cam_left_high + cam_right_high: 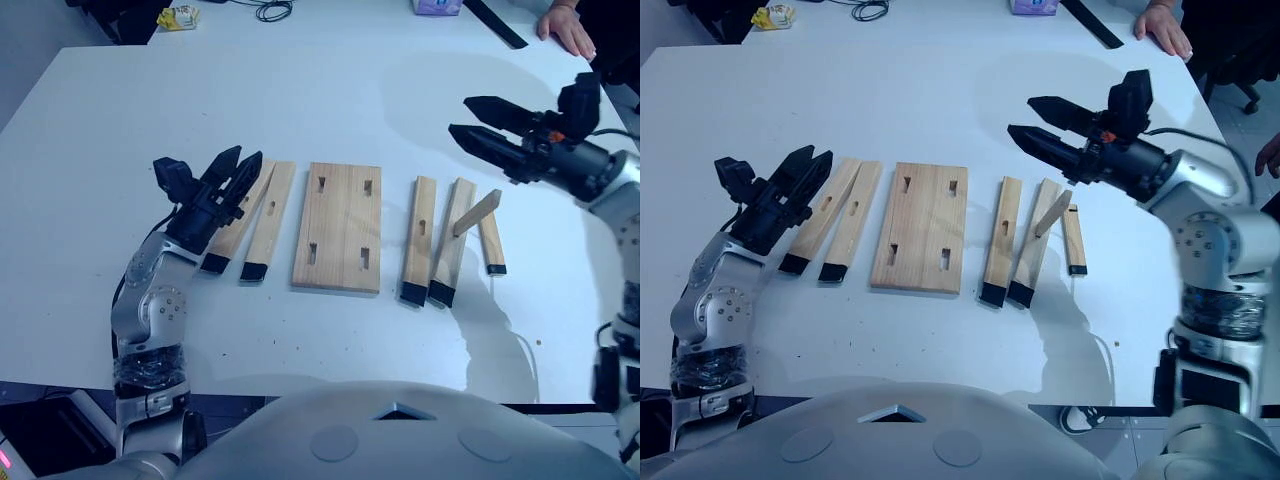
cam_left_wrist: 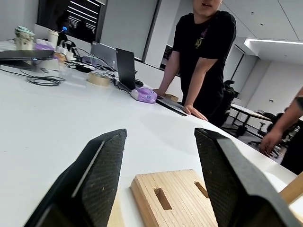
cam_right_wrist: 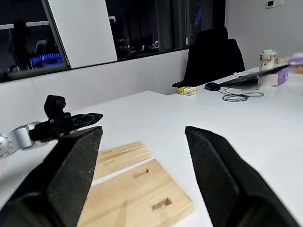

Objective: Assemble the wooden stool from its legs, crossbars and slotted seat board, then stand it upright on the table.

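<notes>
Jaws spread wide and empty on both. Left gripper (image 1: 245, 155) hovers left of the flat, pale wooden seat board (image 1: 337, 228), which has four rectangular slots. Two black-tipped left legs (image 1: 270, 220) lie beside it, two right legs (image 1: 419, 240) opposite, then two thin crossbars (image 1: 491, 245), one tilted. Right gripper (image 1: 460, 115) hangs to the board's right.

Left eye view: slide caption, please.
Open left tool, open right tool, unassembled pale wooden legs flanking rectangular slotted seat board on white table.

The white counter (image 1: 120, 110) carries the slotted seat board (image 1: 337, 228) flat at its middle. Two legs (image 1: 270, 220) lie side by side left of it, two more legs (image 1: 420, 240) right, then a flat crossbar (image 1: 491, 243) and a tilted crossbar (image 1: 476, 213) resting on the outer leg.
</notes>
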Available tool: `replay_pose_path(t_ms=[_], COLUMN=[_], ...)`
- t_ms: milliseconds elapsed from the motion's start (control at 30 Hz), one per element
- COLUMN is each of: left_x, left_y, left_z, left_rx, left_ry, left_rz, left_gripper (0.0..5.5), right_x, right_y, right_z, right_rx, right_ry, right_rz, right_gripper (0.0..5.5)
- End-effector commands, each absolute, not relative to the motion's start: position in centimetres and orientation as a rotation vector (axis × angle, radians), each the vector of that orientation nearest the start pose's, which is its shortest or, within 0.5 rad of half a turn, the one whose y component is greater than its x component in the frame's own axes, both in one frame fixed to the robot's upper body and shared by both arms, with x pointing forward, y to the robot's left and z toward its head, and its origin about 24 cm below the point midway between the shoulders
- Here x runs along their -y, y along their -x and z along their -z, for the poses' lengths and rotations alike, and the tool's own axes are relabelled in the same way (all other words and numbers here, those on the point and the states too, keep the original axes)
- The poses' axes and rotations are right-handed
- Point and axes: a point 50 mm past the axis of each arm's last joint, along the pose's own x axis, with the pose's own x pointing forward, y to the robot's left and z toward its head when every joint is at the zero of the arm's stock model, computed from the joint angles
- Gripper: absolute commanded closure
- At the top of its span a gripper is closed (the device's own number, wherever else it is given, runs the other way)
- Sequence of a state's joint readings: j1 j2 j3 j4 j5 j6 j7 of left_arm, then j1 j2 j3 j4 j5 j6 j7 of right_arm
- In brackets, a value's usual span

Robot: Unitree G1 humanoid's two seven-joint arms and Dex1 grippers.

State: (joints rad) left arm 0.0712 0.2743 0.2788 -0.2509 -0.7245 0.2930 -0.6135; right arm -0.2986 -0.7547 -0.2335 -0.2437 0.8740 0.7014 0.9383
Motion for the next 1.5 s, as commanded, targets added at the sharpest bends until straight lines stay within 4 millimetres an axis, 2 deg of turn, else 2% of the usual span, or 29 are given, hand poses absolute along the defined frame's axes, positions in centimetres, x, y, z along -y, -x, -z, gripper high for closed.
replay_pose_path(t_ms=[33, 100, 167, 300, 433, 567, 700, 833, 933, 1033, 1167, 1333, 1500], left_x=[-21.8, -21.8, -21.9, -22.1, -22.1, -22.6, -23.0, -23.1, -23.4, -23.6, -23.8, -23.8, -23.7], left_y=[-20.8, -19.9, -19.1, -18.4, -18.4, -18.0, -18.1, -18.6, -18.9, -19.1, -19.5, -19.4, -19.2], left_z=[-8.9, -8.4, -8.1, -7.7, -7.5, -7.3, -7.1, -7.0, -7.1, -7.4, -7.5, -7.4, -7.3], left_rx=[0.130, 0.125, 0.122, 0.131, 0.134, 0.119, 0.109, 0.091, 0.078, 0.071, 0.061, 0.056, 0.056], left_ry=[0.433, 0.447, 0.455, 0.463, 0.463, 0.457, 0.451, 0.445, 0.436, 0.427, 0.420, 0.418, 0.422], left_rz=[0.423, 0.385, 0.349, 0.284, 0.273, 0.258, 0.248, 0.269, 0.282, 0.297, 0.312, 0.310, 0.301], left_gripper=[2.84, 2.84, 2.84, 2.84, 2.84, 2.84, 2.84, 2.84, 2.84, 2.84, 2.84, 2.84, 2.84], right_x=[23.1, 24.6, 26.0, 28.5, 29.6, 28.9, 26.1, 22.8, 21.7, 21.3, 21.3, 22.6, 24.7], right_y=[-24.8, -24.8, -24.1, -23.9, -22.5, -21.0, -20.2, -20.1, -19.7, -19.1, -18.5, -18.9, -20.0], right_z=[-21.5, -22.3, -22.0, -19.4, -15.9, -14.1, -12.7, -11.1, -9.2, -7.8, -7.2, -7.1, -7.6], right_rx=[-0.101, -0.132, -0.225, -0.453, -0.635, -0.710, -0.693, -0.614, -0.635, -0.674, -0.703, -0.730, -0.766], right_ry=[-0.075, -0.098, -0.056, 0.107, 0.247, 0.241, 0.189, 0.171, 0.210, 0.242, 0.255, 0.307, 0.414], right_rz=[-1.121, -1.106, -1.130, -1.159, -1.205, -1.267, -1.360, -1.243, -1.149, -1.111, -1.084, -1.040, -0.999], right_gripper=[2.28, 2.28, 2.28, 2.28, 2.28, 2.28, 2.28, 2.28, 2.28, 2.28, 2.28, 2.28, 2.28])
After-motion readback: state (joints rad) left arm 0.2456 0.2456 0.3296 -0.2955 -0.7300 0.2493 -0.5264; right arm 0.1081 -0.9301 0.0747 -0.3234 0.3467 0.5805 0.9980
